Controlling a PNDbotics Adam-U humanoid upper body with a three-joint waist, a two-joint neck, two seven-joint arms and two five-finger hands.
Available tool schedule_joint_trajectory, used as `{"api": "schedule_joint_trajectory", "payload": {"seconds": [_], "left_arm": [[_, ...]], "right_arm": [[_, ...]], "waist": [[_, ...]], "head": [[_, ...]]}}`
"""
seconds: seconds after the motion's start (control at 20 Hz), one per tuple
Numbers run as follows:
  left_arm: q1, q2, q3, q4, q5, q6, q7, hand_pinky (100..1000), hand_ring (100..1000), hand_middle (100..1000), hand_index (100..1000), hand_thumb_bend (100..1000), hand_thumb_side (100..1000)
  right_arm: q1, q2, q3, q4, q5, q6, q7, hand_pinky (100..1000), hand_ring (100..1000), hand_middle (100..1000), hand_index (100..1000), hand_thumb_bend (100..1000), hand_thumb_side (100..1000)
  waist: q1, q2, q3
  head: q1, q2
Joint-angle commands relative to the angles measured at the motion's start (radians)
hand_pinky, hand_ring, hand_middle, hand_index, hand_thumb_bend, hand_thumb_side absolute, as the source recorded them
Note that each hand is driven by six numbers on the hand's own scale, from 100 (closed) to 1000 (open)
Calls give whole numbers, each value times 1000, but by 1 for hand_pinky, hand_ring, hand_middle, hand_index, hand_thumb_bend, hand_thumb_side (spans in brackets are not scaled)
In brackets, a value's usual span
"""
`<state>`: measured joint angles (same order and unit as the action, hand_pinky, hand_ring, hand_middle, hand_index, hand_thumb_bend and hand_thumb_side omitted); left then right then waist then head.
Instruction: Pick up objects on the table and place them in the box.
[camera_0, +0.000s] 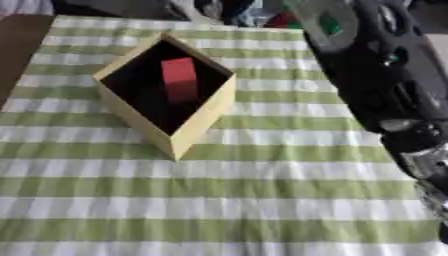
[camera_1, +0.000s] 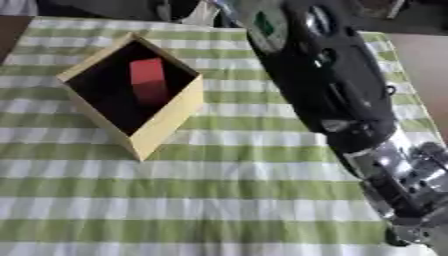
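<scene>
Box (camera_0: 194, 126) — pale yellow walls, dark inside, open top, set cornerwise on counter (camera_0: 262, 200), left of centre. Contents: one red block (camera_0: 179, 79), lying toward far side of box floor. Counter covered in green-and-white striped cloth. Right arm (camera_1: 332, 85) — black shell, silver joints lower down — crosses right side from top, just right of box, not touching it. Right robot hand: fingers not made out, cannot tell if apart or together. Left robot hand out of view.

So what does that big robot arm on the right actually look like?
The bulky right arm has a glossy black shell with round recesses and a small green marking near its top. Lower down it turns into shiny silver metal joints. No robot hand shows clearly.
</scene>
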<state>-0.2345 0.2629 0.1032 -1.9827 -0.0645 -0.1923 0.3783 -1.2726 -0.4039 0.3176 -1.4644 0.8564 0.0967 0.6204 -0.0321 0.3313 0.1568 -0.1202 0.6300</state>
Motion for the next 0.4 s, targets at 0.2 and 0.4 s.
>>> {"api": "schedule_joint_trajectory", "payload": {"seconds": [0.2,0.4], "left_arm": [[1,19,13,-17,-12,-3,11,1000,480,485,717,100,113],[1,22,16,-17,-16,-4,17,1000,481,485,717,100,112]], "right_arm": [[79,-181,-66,-299,-137,151,-73,933,931,789,840,100,100],[179,-282,-106,-487,-241,256,-163,910,907,762,822,100,100]], "waist": [[10,-24,-14],[13,-23,-23]], "head": [[20,2],[31,3]]}}
